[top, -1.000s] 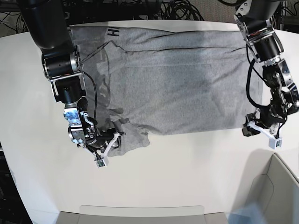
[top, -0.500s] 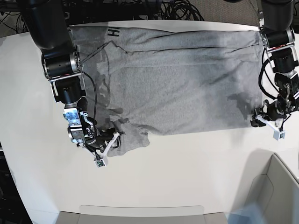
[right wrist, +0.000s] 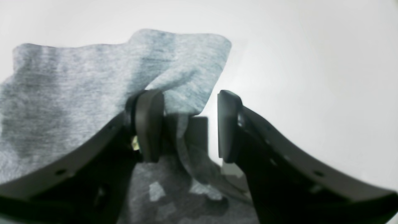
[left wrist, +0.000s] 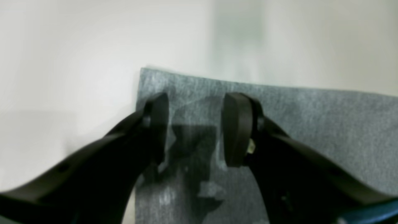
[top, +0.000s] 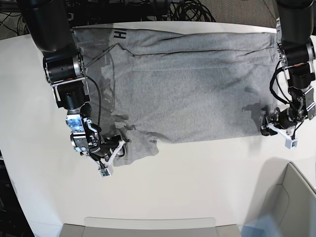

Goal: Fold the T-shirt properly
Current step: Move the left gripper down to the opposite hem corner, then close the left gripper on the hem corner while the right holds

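The heather light-grey T-shirt (top: 187, 84) lies spread flat on the white table (top: 197, 182), with black lettering (top: 119, 34) showing at its far left edge. My left gripper (top: 277, 133) hangs open over the shirt's near right corner. In the left wrist view that gripper (left wrist: 196, 127) has both fingers just above the T-shirt (left wrist: 311, 124), close to the corner. My right gripper (top: 116, 155) is open at the rumpled sleeve on the near left. In the right wrist view it (right wrist: 189, 124) straddles a raised fold of the T-shirt (right wrist: 62, 93), its jaws apart.
A grey bin (top: 296, 197) stands at the near right corner of the table. A flat grey tray edge (top: 148, 227) runs along the near side. Black cables (top: 192, 10) lie behind the table's far edge.
The left arm has swung outward and straightened, and its gripper has come down to the shirt's near right corner. The right arm and the shirt have stayed put.
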Controlling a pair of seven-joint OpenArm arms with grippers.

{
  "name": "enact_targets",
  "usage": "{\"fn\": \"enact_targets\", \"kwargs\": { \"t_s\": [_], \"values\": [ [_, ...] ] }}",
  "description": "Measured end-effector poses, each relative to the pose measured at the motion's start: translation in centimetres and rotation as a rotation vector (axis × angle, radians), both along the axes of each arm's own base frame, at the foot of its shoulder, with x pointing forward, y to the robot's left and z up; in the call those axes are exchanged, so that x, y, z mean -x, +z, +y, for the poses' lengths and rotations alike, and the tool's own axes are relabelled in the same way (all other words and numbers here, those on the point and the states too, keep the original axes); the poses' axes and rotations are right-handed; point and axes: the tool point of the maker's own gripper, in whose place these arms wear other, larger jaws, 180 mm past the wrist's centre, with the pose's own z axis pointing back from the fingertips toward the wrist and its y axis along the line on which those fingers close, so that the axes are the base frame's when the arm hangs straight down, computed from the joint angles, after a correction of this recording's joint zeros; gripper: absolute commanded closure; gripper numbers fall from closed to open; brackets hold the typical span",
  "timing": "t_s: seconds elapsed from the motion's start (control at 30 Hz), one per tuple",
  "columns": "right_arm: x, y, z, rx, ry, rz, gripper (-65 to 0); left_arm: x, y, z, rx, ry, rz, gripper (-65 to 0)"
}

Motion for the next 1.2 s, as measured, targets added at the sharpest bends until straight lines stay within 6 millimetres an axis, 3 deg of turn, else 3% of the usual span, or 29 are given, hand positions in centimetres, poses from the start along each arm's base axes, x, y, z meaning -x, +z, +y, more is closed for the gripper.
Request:
{"fn": "enact_targets", "kwargs": {
  "t_s": [0.2,0.63,0.9,1.07,1.2],
  "values": [
    [0.0,0.0,0.0,0.0,0.0,0.0,-27.9,0.6,0.2,1.4,-0.024,0.012,0.01,-29.5],
    [0.0,0.0,-0.3,0.003,-0.001,-0.001,-27.9,0.5,0.4,0.6,-0.01,-0.038,-0.002,-29.2],
    [0.0,0.0,-0.9,0.013,-0.005,0.0,-27.9,0.8,1.2,2.5,-0.039,-0.016,-0.005,-26.7],
    [0.0,0.0,-0.8,0.012,-0.005,-0.001,-27.9,-0.6,3.6,3.3,-0.048,0.002,-0.088,-26.6],
    [0.0,0.0,-0.8,0.012,-0.005,0.0,-27.9,0.1,3.0,3.9,-0.042,0.026,-0.078,-26.6]
  ]
}}
